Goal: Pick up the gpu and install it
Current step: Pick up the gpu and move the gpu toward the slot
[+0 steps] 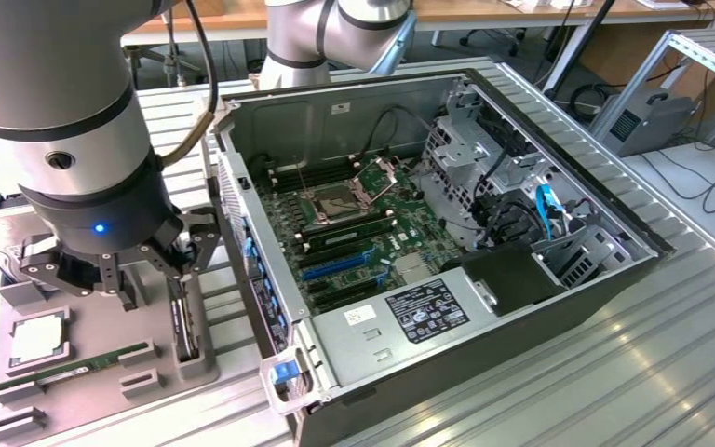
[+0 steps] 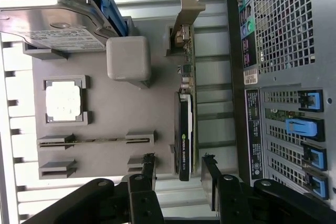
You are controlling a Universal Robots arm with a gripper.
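While the gpu (image 2: 185, 129) stands on edge in the gray tray (image 2: 115, 108) beside the open computer case (image 1: 320, 116), the jaws are held apart, flanking one end without contact.

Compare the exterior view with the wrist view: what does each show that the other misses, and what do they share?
Exterior view: the open computer case's inside, with motherboard and power supply, plus the robot arm.
Wrist view: the hard drive with its white label and the gpu's metal bracket.
Shared: the grey tray, the CPU chip, the RAM stick, and the gpu standing on edge between the open gripper's fingers.
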